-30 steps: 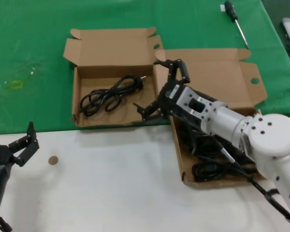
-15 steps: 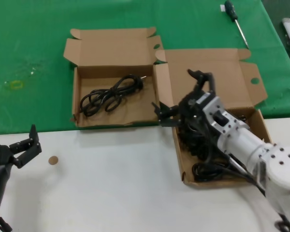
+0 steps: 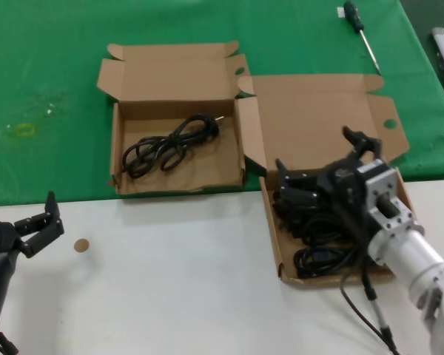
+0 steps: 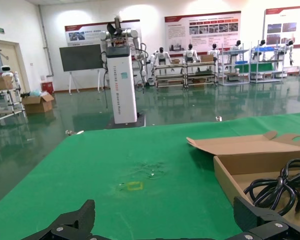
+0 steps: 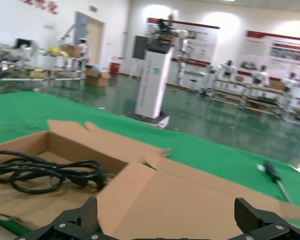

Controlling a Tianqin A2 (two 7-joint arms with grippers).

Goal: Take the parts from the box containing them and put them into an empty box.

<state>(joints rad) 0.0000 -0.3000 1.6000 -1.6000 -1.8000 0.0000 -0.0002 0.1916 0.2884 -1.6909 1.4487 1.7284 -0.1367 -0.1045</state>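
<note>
Right claw (image 3: 314, 168), spread open, passes over the cords (image 3: 318, 222) at lower right, drawing back; left claw (image 3: 35, 222) idles open.

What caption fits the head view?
Right gripper open over the full box of cords; one cord lies in the other box.

Wall posters (image 4: 202, 31) carry text, seemingly too small to read.
</note>
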